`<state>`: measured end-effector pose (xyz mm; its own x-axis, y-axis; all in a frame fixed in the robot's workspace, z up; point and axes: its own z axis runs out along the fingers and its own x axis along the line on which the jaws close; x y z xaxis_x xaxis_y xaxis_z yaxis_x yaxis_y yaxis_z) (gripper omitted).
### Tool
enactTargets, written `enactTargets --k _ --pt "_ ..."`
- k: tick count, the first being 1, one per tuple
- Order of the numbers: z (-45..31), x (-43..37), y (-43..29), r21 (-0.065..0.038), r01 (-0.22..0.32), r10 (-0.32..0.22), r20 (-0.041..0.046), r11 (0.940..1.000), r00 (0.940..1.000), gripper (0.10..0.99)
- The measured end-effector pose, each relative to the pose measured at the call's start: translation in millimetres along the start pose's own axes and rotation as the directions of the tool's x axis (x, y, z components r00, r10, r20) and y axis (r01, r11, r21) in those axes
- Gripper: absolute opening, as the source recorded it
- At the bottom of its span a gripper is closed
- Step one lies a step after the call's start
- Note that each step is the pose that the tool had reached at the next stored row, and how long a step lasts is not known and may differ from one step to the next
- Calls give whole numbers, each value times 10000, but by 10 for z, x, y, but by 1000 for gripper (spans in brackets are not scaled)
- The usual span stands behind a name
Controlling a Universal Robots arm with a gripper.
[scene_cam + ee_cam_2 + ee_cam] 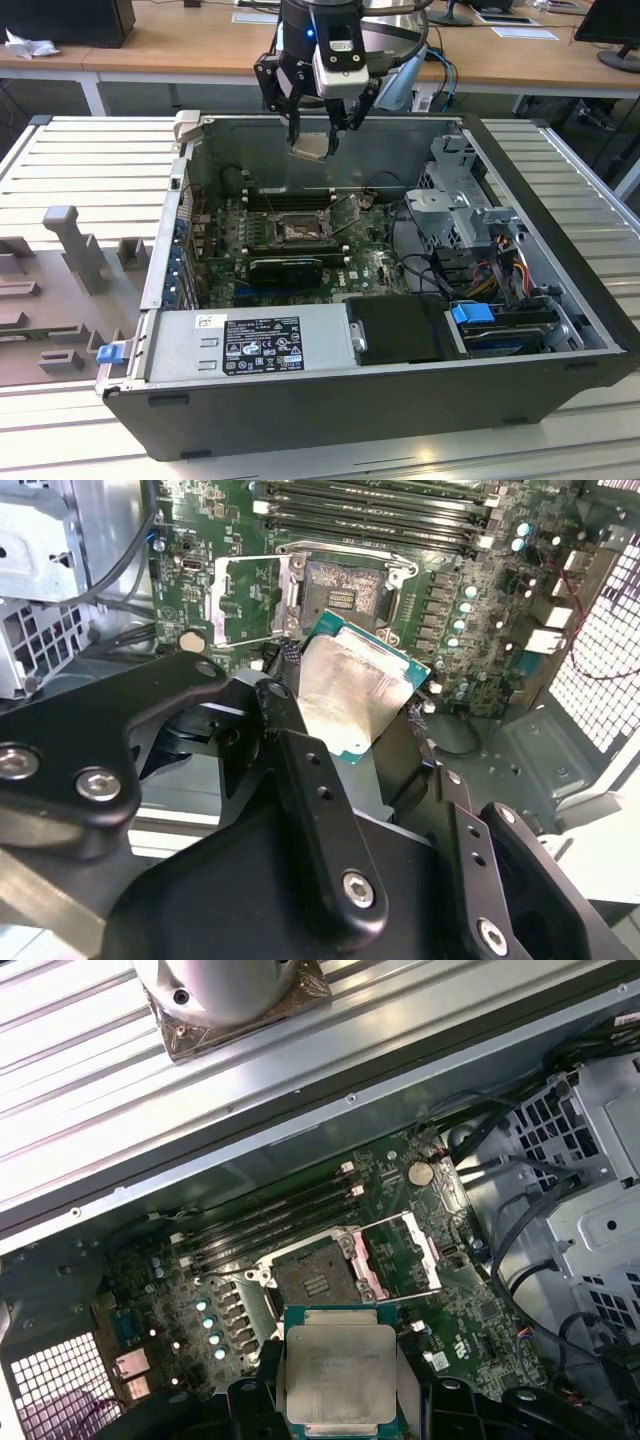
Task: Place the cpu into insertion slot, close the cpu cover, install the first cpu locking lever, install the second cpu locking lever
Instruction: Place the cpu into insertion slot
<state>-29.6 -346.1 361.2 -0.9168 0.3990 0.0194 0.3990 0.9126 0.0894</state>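
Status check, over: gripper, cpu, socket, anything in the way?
Gripper shut on cpu, hovering above the board. Insertion slot bare, cpu cover swung open beside it. Nothing seen between cpu and slot.

A power supply (250,345) lies along the open computer case's (350,410) near edge; black memory sticks (285,198) lie toward its far wall.
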Motion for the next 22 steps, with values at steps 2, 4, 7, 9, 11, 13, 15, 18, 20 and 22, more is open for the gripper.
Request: enactTargets --k 2,4,7,9,11,13,15,18,20,22 --pt "0 0 0 -3 -169 169 15 9999 9999 533" --pt "0 0 0 -4 -247 247 22 9997 9997 533" --pt "0 0 0 -8 -410 410 37 9992 9992 533" --pt "2 0 0 -11 -559 559 50 9984 9984 533" --pt "7 0 -1 -20 -877 877 79 9961 9961 533" --pt "11 0 -1 -28 -1182 1182 105 9930 9929 533" --pt "15 0 -1 -38 -1511 1511 134 9885 9884 533" --pt "18 0 -1 -43 -1660 1661 146 9861 9860 533" --pt "24 0 -2 -49 -1824 1824 161 9832 9831 533" --pt "30 0 -3 -55 -1982 1982 174 9802 9800 533"
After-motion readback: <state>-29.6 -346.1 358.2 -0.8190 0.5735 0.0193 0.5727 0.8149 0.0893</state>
